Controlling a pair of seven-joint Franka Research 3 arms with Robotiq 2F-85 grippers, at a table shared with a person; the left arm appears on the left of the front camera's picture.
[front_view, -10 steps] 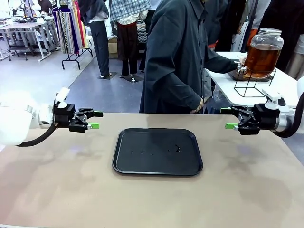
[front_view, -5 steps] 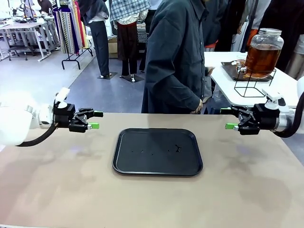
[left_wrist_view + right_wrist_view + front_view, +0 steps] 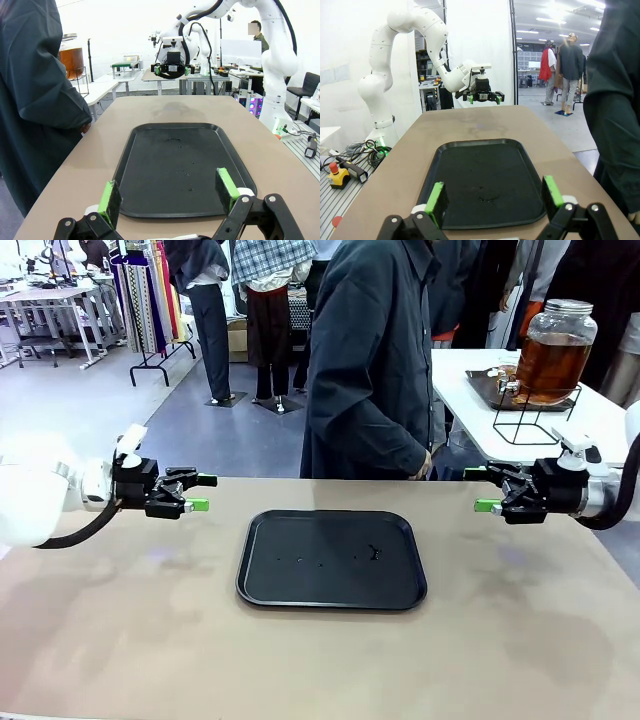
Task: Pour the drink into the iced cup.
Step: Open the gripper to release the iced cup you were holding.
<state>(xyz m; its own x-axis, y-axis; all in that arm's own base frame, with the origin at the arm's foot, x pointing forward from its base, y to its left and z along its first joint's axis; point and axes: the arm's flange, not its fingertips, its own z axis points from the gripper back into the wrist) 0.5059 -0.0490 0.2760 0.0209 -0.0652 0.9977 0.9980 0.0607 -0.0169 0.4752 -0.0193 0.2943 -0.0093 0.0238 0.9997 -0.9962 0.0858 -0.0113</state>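
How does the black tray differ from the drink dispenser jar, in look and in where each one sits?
The black tray is flat, dark and opaque; the dispenser jar is tall, clear glass holding amber drink. The tray lies directly on the tan table between the arms; the jar stands raised on a wire stand on a white table behind. No gripper touches either.

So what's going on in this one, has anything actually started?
Not really. Both grippers, left and right, hang open and empty at either side of the tan table, facing the bare black rectangular plastic tray between them. A person in a dark coat stands at the far edge. The large clear glass dispenser jar of amber-brown drink sits on a wire stand on a white side table behind, with nobody touching it.
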